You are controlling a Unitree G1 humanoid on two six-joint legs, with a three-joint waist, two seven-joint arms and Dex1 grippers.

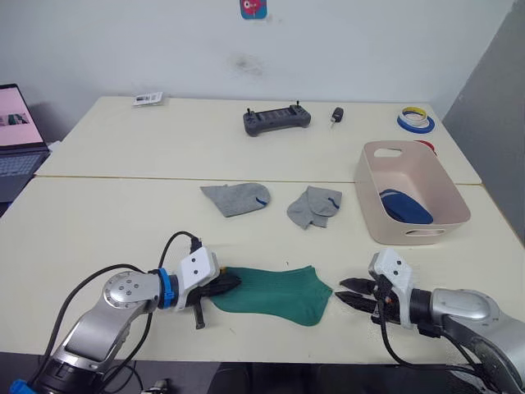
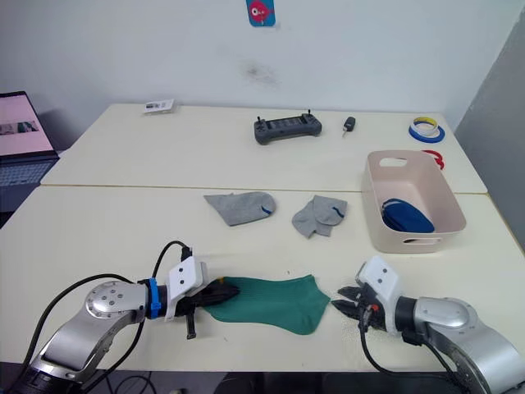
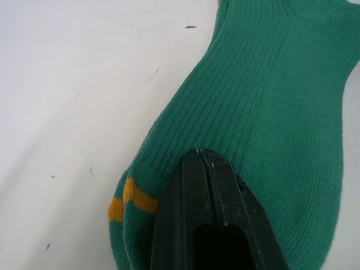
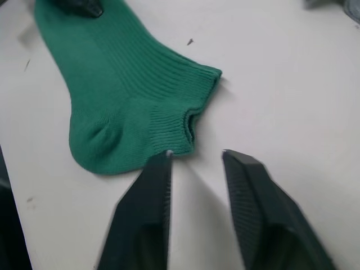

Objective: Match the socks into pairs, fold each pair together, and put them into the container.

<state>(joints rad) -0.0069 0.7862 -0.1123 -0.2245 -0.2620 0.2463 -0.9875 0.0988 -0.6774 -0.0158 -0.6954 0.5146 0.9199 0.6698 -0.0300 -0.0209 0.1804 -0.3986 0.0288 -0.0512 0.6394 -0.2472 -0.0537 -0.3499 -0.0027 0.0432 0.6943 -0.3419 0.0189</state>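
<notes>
**Soft green sock lying between two grippers at the near counter edge**

The green sock lies flat on the pale counter, close to its near edge, toe end to the left and cuff to the right. It is a ribbed knit with a finer-ribbed cuff band and a small yellow-orange stripe at the toe. It looks light, limp and a little stretchy, so it will likely drape and fold wherever it is not supported; it should not slip from rubbery pads, but a pinch may catch only one layer. Whether a second green sock lies under it cannot be told.

The left gripper has its fingers pressed together on the toe end, resting on top of the fabric with none between them. The right gripper sits just beside the cuff with its fingers spread, touching nothing. The cuff's thicker rim, at the near corner by the heel, seems the best place to take hold, as it gives bulk to bite on.

Farther back in the middle lie two grey socks, one flat, the other crumpled, each with a small blue mark. The container, a smooth rigid pinkish tub with handle slots, stands far right; a blue bundle rests inside it.
</notes>
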